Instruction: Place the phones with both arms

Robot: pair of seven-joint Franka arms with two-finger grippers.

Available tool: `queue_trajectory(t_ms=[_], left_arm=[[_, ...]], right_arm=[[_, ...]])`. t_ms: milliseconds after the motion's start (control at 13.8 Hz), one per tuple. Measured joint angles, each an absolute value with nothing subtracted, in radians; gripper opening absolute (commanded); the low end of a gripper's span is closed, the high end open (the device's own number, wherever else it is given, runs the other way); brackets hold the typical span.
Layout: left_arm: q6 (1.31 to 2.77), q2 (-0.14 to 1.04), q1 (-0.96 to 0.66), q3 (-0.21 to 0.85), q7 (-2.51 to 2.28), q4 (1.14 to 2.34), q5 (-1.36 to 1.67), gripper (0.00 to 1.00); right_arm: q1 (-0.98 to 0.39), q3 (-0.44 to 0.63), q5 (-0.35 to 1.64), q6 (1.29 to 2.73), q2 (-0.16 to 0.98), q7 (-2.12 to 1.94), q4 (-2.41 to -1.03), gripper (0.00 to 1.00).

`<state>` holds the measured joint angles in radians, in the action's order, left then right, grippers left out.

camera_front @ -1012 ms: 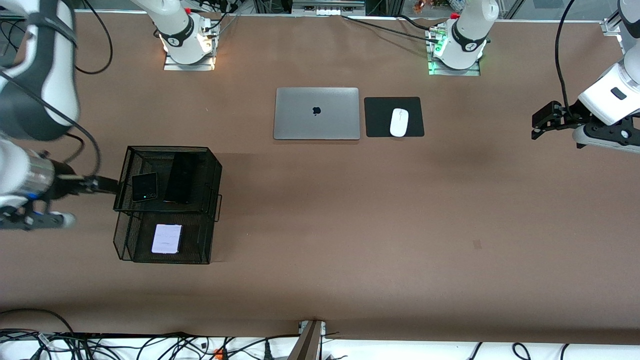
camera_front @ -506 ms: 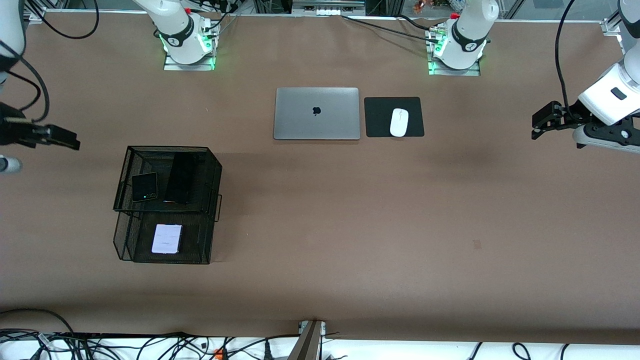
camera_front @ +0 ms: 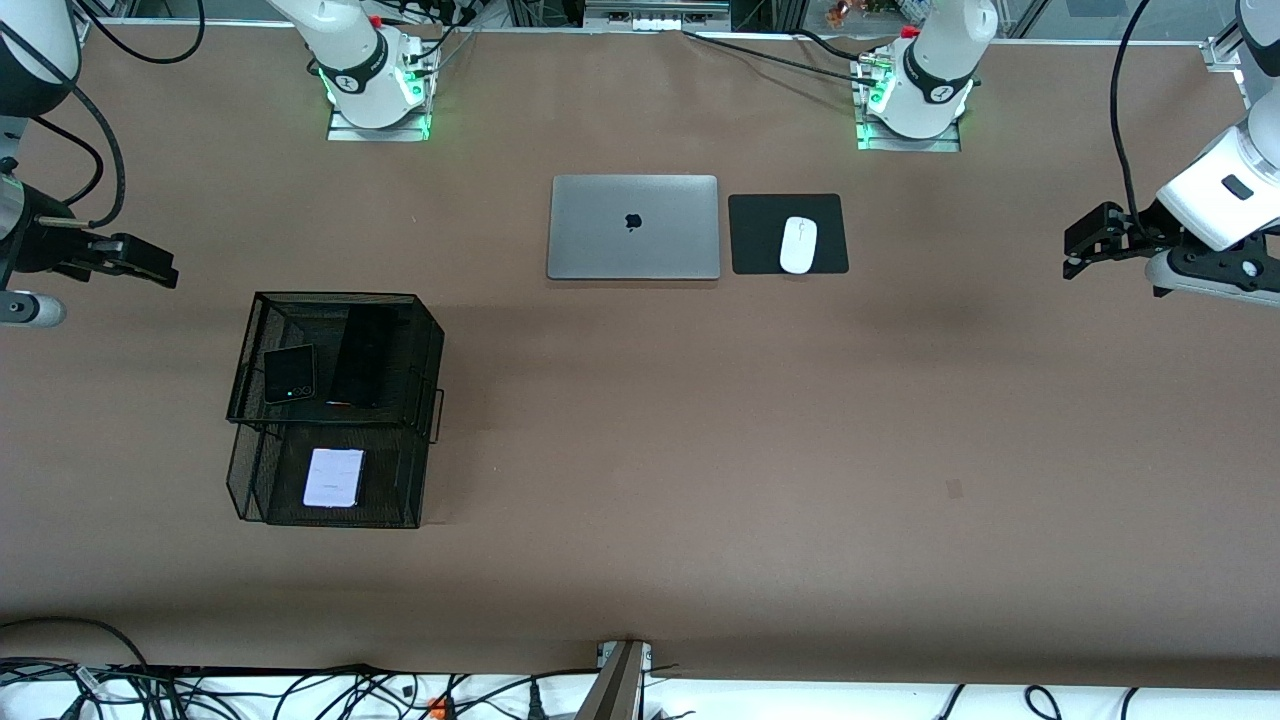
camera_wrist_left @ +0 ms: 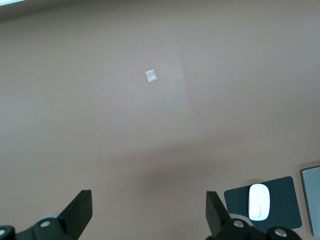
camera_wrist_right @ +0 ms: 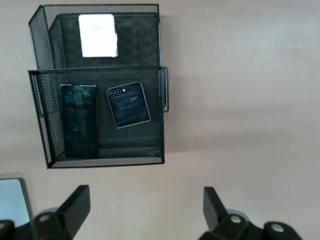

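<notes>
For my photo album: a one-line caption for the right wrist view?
Open right gripper above two-tier black mesh basket holding three phones.

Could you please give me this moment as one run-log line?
phones: all three in mesh rack | left gripper: open, empty | right gripper: open, empty, beside rack

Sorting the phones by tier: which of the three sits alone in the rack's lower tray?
The pale lilac-white phone, alone in the lower tray nearest the front camera. The squarish black phone and long slim black phone share the upper tray.
</notes>
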<state>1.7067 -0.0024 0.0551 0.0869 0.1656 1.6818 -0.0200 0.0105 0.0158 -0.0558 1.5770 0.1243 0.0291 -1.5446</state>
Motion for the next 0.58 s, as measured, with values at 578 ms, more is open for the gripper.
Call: queue_trajectory(t_ms=[578], left_arm=[[1.705, -0.002, 0.056, 0.087, 0.166, 1.682, -0.02, 1.0]], right_arm=[[0.012, 0.015, -0.054, 1.587, 0.113, 0.029, -1.545, 1.0]])
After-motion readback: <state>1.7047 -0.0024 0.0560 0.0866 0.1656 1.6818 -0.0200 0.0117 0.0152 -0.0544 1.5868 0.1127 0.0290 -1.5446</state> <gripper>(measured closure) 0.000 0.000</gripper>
